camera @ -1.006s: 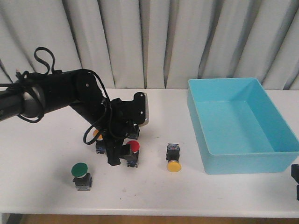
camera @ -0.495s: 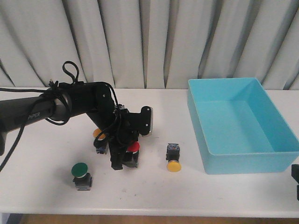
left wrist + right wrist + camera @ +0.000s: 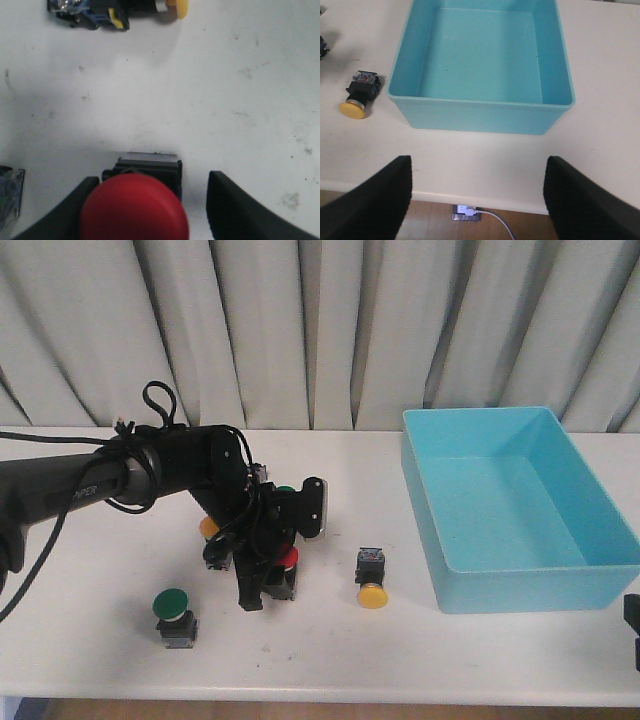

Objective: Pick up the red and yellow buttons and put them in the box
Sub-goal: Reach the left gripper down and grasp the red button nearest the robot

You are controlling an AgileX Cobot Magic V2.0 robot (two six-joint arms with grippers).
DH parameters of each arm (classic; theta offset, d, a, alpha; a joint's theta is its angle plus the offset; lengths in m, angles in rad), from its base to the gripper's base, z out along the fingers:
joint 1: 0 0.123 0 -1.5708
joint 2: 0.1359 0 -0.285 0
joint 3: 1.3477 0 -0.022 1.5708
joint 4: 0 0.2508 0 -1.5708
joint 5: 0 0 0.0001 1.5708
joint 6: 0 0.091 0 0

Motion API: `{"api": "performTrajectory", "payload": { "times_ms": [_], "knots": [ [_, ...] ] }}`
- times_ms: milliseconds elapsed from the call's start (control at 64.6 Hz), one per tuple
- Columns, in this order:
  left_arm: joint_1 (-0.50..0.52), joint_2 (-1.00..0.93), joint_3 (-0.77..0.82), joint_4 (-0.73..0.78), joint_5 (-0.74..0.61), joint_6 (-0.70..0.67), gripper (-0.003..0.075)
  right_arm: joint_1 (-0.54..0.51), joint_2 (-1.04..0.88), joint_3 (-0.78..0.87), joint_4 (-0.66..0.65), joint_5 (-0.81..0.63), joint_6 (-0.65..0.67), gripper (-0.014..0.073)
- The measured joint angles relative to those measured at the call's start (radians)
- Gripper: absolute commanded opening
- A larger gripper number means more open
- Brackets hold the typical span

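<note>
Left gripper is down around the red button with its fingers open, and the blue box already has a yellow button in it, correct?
Not quite. The box is empty, as the right wrist view shows; the nearest yellow button lies on its side on the table outside it. The rest holds: the left gripper is open around the red button.
</note>
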Motion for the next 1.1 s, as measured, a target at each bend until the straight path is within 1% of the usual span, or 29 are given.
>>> {"api": "performTrajectory", "payload": {
  "times_ms": [155, 248, 356, 480, 588, 913, 990, 1099],
  "knots": [
    [0.0, 0.0, 0.0, 0.0, 0.0, 0.0, 0.0272, 0.0, 0.0, 0.0, 0.0, 0.0, 0.0, 0.0524],
    [0.0, 0.0, 0.0, 0.0, 0.0, 0.0, 0.0239, 0.0, 0.0, 0.0, 0.0, 0.0, 0.0, 0.0524],
    [0.0, 0.0, 0.0, 0.0, 0.0, -0.001, 0.0218, 0.0, 0.0, 0.0, 0.0, 0.0, 0.0, 0.0524],
    [0.0, -0.004, 0.0, 0.0, 0.009, -0.031, 0.0216, 0.0, 0.0, 0.0, 0.0, 0.0, 0.0, 0.0524],
    [0.0, -0.038, 0.0, 0.003, 0.018, -0.109, 0.0216, 0.0, 0.0, 0.0, 0.0, 0.0, 0.0, 0.0524],
    [0.0, -0.276, 0.0, 0.003, 0.039, -0.48, 0.0216, 0.0, 0.0, 0.0, 0.0, 0.0, 0.0, 0.0524],
    [0.0, -0.35, 0.0, 0.003, 0.068, -0.542, 0.0216, 0.0, 0.0, 0.0, 0.0, 0.0, 0.0, 0.0524],
    [0.0, -0.449, 0.022, -0.006, 0.097, -0.585, 0.0216, 0.0, 0.0, 0.0, 0.0, 0.0, 0.0, 0.0524]
  ]
}}
